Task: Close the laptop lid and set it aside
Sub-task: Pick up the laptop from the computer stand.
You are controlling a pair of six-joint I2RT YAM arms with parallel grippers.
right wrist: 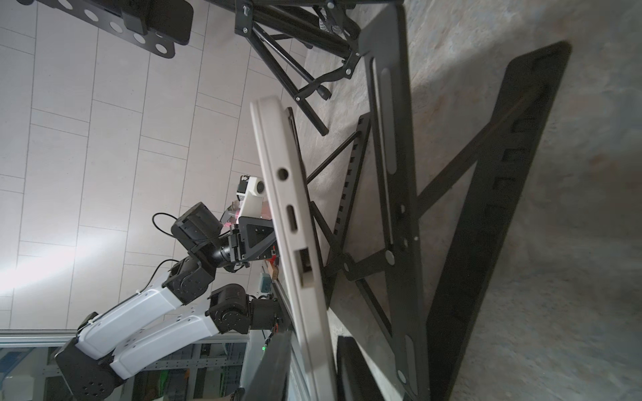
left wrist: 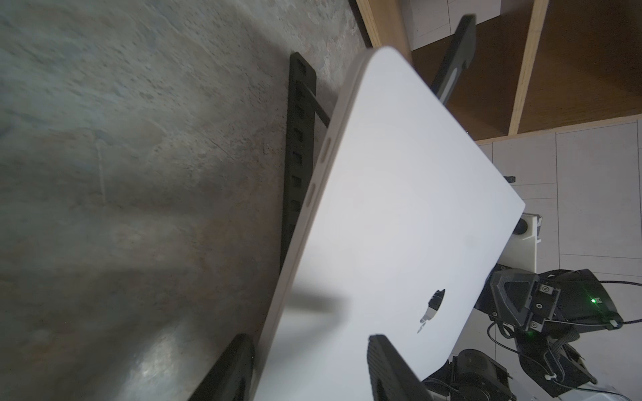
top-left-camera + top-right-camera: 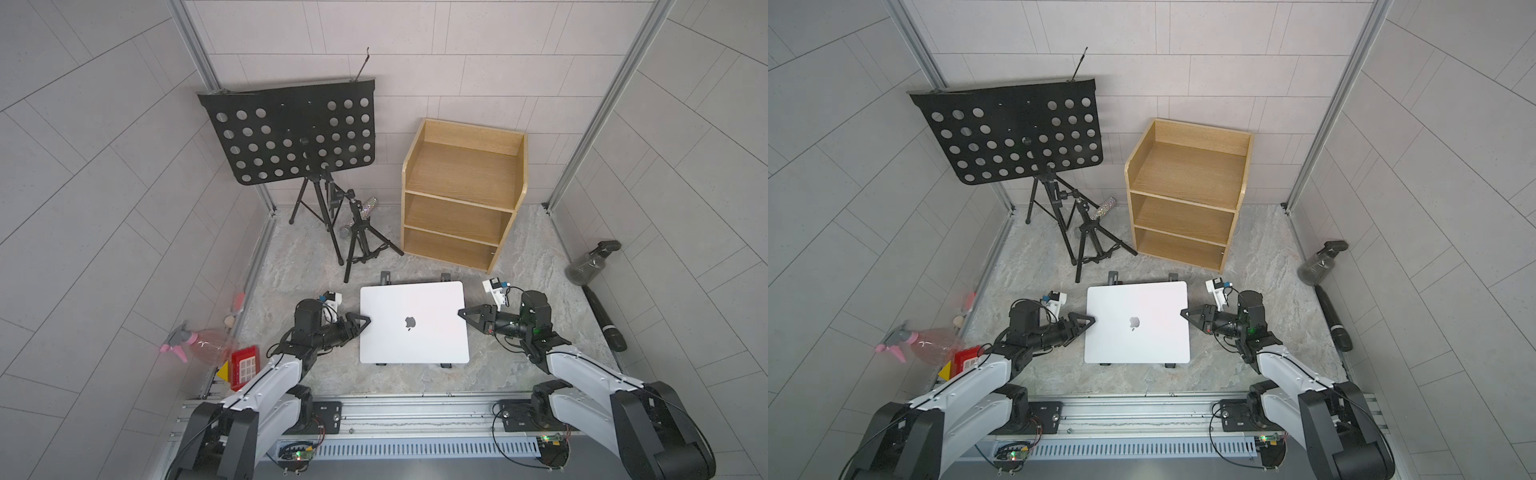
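Midway between the side edges of the desk [image 3: 519,374], somewhat nearer the edge by the arms, the laptop [image 3: 413,322] lies on its black folding stand [image 1: 493,208]. The stand's feet peek out past the laptop's far and near edges in both top views. The laptop lid [image 3: 1136,303] is down flat on the base, logo up, so by this reading you have only the setting-aside left.

Your left claw [image 3: 368,321] sits at the laptop's left edge and your right claw [image 3: 460,312] at its right edge, each about halfway along. Each wrist view shows the fingers [image 2: 392,371] straddling the edge, one over the lid and one beneath the base. Whether the pads actually press, you cannot tell on either side.

Expect a stiff, thin slab with a smooth shell. It is likely slippery, fairly heavy for such small pads, and has a fragile screen inside. Take it by both side edges together, with the pads seated well in from the rim. Squeeze no harder than you must, and lift level so it neither slides out nor drags the stand along. Keep clear of the ports [image 1: 293,218] on the right edge.
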